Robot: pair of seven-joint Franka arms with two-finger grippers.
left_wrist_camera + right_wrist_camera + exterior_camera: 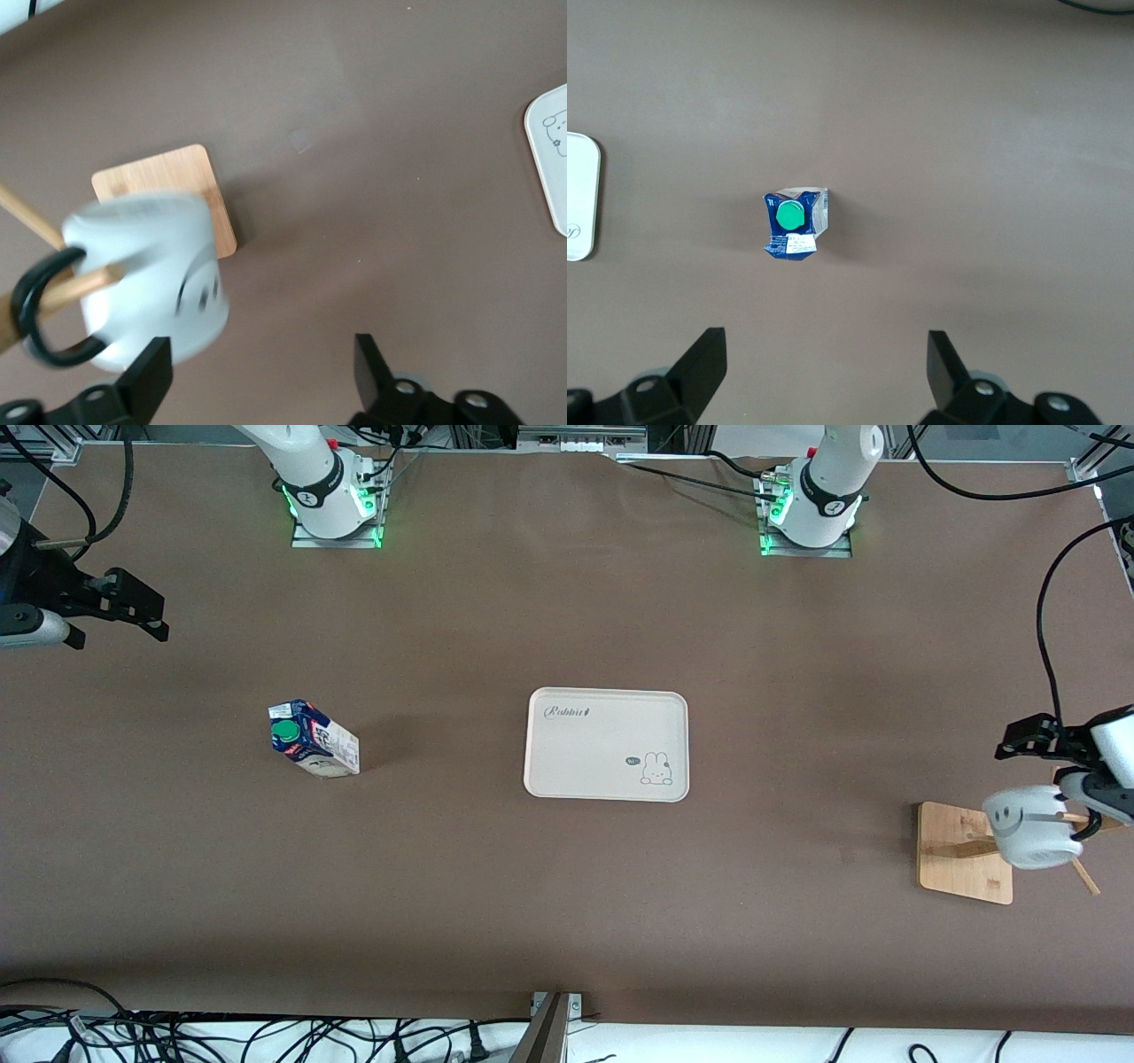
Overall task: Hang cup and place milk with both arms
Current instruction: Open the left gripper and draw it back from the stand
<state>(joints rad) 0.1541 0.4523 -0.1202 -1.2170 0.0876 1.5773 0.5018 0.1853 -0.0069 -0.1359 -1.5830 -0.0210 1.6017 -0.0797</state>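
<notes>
The white cup [1028, 828] with the smiley face hangs by its black handle on a peg of the wooden rack [952, 850] at the left arm's end of the table. In the left wrist view the cup [146, 283] is blurred, beside one finger. My left gripper [1028, 740] [261, 372] is open and empty, just above the cup. The milk [312, 740] [795, 223] stands upright on the table toward the right arm's end. My right gripper [146, 611] [824, 367] is open and empty, high over the table's end, apart from the milk.
A white tray [607, 744] with a rabbit print lies in the middle of the table; its edge shows in both wrist views [554, 150] [578, 195]. The rack's wooden base [164, 177] lies under the cup. Cables run along the table's edges.
</notes>
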